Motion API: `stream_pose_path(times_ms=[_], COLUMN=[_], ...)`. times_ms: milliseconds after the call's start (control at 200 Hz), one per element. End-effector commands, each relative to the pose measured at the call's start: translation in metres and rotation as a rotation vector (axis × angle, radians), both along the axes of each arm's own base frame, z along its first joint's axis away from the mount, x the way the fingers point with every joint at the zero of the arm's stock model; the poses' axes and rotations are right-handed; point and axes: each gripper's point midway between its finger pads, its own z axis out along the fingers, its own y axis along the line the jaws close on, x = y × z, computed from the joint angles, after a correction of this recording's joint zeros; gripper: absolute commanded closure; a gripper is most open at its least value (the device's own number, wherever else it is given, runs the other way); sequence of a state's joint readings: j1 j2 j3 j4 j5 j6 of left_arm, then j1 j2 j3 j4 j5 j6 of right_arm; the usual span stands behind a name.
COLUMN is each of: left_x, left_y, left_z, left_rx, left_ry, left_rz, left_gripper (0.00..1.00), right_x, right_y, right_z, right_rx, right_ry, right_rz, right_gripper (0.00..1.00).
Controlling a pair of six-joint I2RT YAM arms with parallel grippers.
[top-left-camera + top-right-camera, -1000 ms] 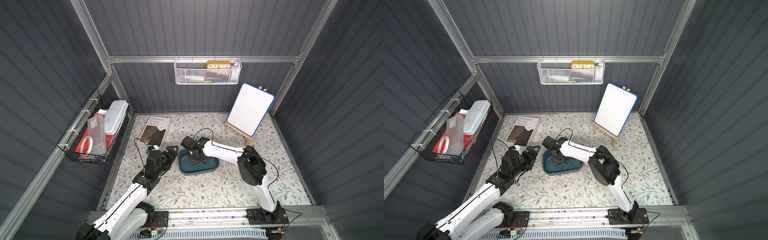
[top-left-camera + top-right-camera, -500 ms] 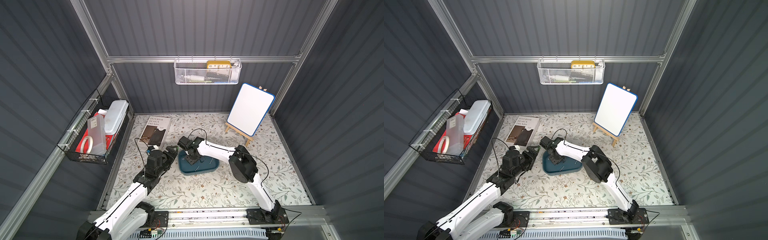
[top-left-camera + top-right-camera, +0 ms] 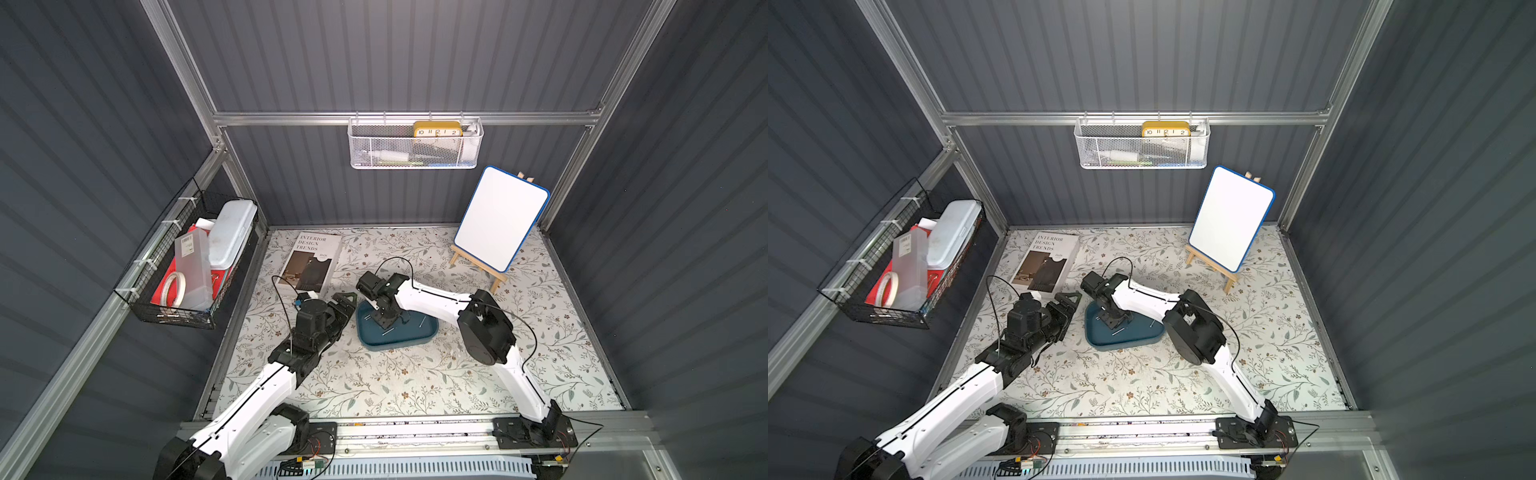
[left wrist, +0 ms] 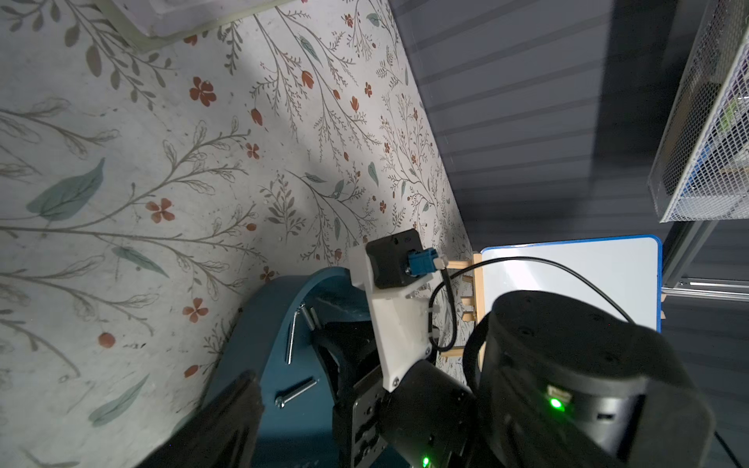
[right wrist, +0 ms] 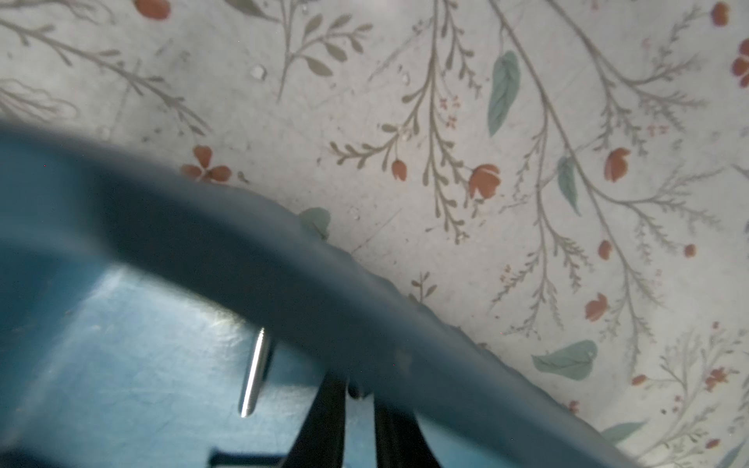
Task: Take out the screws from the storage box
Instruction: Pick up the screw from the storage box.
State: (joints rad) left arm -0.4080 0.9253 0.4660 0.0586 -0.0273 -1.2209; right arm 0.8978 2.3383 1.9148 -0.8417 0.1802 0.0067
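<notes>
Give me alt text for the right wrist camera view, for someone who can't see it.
The right gripper, its dark fingers close together, sits inside the teal storage box, beside a silvery screw lying on its floor. Beyond the box's blurred rim lies the floral table cover.

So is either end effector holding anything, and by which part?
Left end effector: open, empty. Right end effector: inside the storage box; whether it pinches one of the screws cannot be told.

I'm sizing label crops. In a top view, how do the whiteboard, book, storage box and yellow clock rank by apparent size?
1. whiteboard
2. book and storage box: look alike, box partly hidden by the right arm, so unranked
3. yellow clock, only its top showing
</notes>
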Motion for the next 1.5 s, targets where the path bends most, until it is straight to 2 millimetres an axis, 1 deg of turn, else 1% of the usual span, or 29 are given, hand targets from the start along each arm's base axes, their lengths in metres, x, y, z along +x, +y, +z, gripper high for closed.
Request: stream_pose_path(times_ms=[0, 180, 260, 380, 445, 535, 640, 735, 1001, 1161, 1221, 1341, 1431, 1496], left_x=[0.0, 0.0, 0.0, 0.002, 0.004, 0.009, 0.011, 0.01, 0.005, 0.0, -0.001, 0.0, 0.001, 0.001], left_y=[0.0, -0.001, 0.0, 0.0, 0.0, 0.0, 0.0, -0.001, -0.001, 0.0, -0.001, -0.001, -0.001, -0.003], left_z=[-0.001, -0.001, 0.002, 0.005, 0.006, 0.005, 0.002, -0.002, 0.006, 0.009, 0.009, 0.009, 0.009, 0.01], left_rx=[0.015, 0.014, 0.013, 0.017, 0.032, 0.051, 0.058, 0.058, 0.036, 0.01, 0.004, 0.005, 0.009, 0.008], left_ry=[-0.005, -0.001, -0.008, -0.021, -0.028, -0.03, -0.02, -0.01, -0.03, -0.04, -0.041, -0.038, -0.033, -0.037], left_rz=[-0.007, -0.008, -0.007, -0.006, -0.006, -0.002, -0.003, -0.006, -0.012, -0.01, -0.012, -0.012, -0.014, -0.02], left_gripper=[0.08, 0.08, 0.08, 0.08, 0.08, 0.08, 0.08, 0.08, 0.08, 0.08, 0.08, 0.08, 0.08, 0.08], right_x=[-0.007, -0.009, -0.01, -0.016, -0.019, -0.022, -0.025, -0.027, -0.025, -0.029, -0.03, -0.031, -0.027, -0.022], right_y=[-0.008, -0.011, -0.015, -0.022, -0.029, -0.046, -0.062, -0.068, -0.067, -0.065, -0.066, -0.064, -0.061, -0.056], right_z=[-0.025, -0.023, -0.019, -0.009, -0.007, -0.006, -0.013, -0.019, -0.032, -0.038, -0.04, -0.041, -0.033, -0.021], right_rx=[-0.047, -0.048, -0.056, -0.05, -0.059, -0.1, -0.141, -0.175, -0.212, -0.205, -0.21, -0.199, -0.182, -0.154], right_ry=[0.056, 0.058, 0.054, 0.05, 0.048, 0.056, 0.07, 0.074, 0.094, 0.122, 0.125, 0.13, 0.11, 0.086], right_rz=[0.005, -0.009, -0.019, -0.034, -0.053, -0.101, -0.141, -0.144, -0.139, -0.137, -0.142, -0.144, -0.146, -0.146], right_gripper=[0.85, 0.91, 0.94, 0.94, 0.94, 0.94, 0.93, 0.92, 0.87, 0.81, 0.82, 0.91, 0.93, 0.93])
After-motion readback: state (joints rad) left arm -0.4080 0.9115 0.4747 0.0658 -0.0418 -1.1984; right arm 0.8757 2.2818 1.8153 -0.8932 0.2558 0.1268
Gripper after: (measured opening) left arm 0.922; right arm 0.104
